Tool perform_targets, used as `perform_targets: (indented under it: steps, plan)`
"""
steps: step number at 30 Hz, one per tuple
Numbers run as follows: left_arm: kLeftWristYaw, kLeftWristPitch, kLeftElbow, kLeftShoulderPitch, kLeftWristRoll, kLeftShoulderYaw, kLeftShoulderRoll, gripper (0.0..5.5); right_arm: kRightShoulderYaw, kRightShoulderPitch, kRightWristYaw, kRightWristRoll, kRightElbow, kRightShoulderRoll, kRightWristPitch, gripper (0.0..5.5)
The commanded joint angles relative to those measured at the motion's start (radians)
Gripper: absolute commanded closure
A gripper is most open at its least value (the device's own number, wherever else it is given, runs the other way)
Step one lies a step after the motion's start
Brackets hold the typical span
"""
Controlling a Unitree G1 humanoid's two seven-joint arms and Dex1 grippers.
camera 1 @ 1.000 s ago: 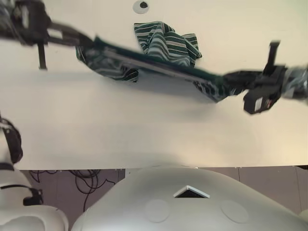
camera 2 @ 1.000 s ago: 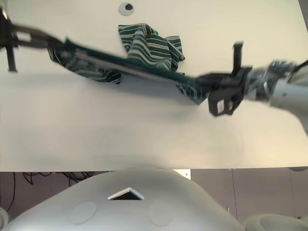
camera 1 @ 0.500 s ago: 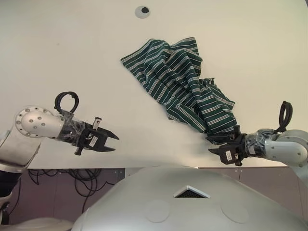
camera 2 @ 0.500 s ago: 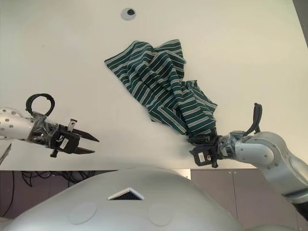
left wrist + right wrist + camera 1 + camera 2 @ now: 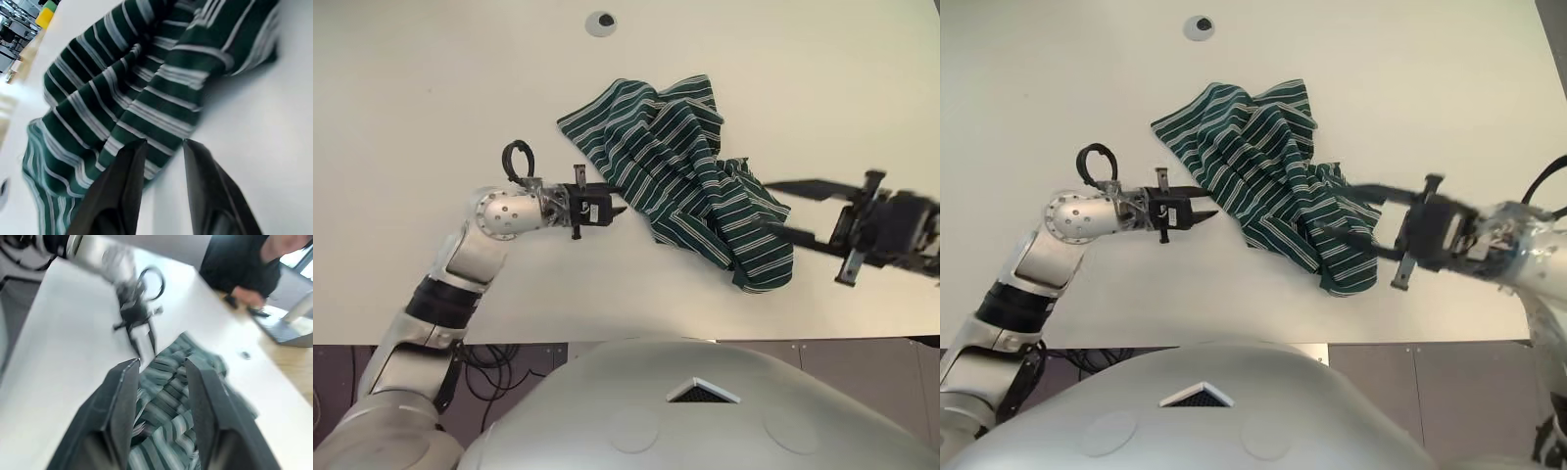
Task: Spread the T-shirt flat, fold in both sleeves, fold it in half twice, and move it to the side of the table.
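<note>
Left eye view: a pale tabletop is seen spanning the frame. The T-shirt, dark green with white stripes, is found crumpled about mid-tabletop, a little toward the right edge. Its flatter part is turned to the far edge, and its bunched end lies closer to the near edge. At the shirt's left hem the left gripper is held with fingers parted and nothing clamped; whether the tips touch the cloth cannot be told. Blurred, the right gripper is noted at the bunched end on the right-edge side, its prongs spread wide, nothing grasped. A small round disc with a dark centre is set near the far edge, well apart from the shirt.
</note>
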Motion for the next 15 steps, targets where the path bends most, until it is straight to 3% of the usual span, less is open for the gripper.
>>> perform_targets:
  steps: [1, 6, 9, 12, 15]
  plan:
    - [0.100, -0.011, 0.116, -0.069, 0.049, -0.005, -0.071, 4.72, 0.133, -0.235, -0.133, -0.034, 0.143, 0.130, 0.131, 4.44]
    - [0.115, -0.025, 0.216, -0.109, 0.091, -0.051, -0.113, 5.45, 0.429, -0.486, -0.266, -0.403, 0.494, 0.311, 0.150, 5.29]
    - [0.108, -0.027, 0.237, -0.119, 0.114, -0.064, -0.095, 5.50, 0.563, -0.534, -0.258, -0.576, 0.689, 0.363, 0.096, 5.49]
    - [0.096, -0.041, 0.256, -0.129, 0.134, -0.057, -0.044, 5.50, 0.632, -0.538, -0.259, -0.714, 0.816, 0.369, 0.021, 5.49]
    - [0.093, -0.054, 0.266, -0.134, 0.137, -0.029, 0.016, 5.50, 0.630, -0.521, -0.256, -0.779, 0.878, 0.356, -0.031, 5.49]
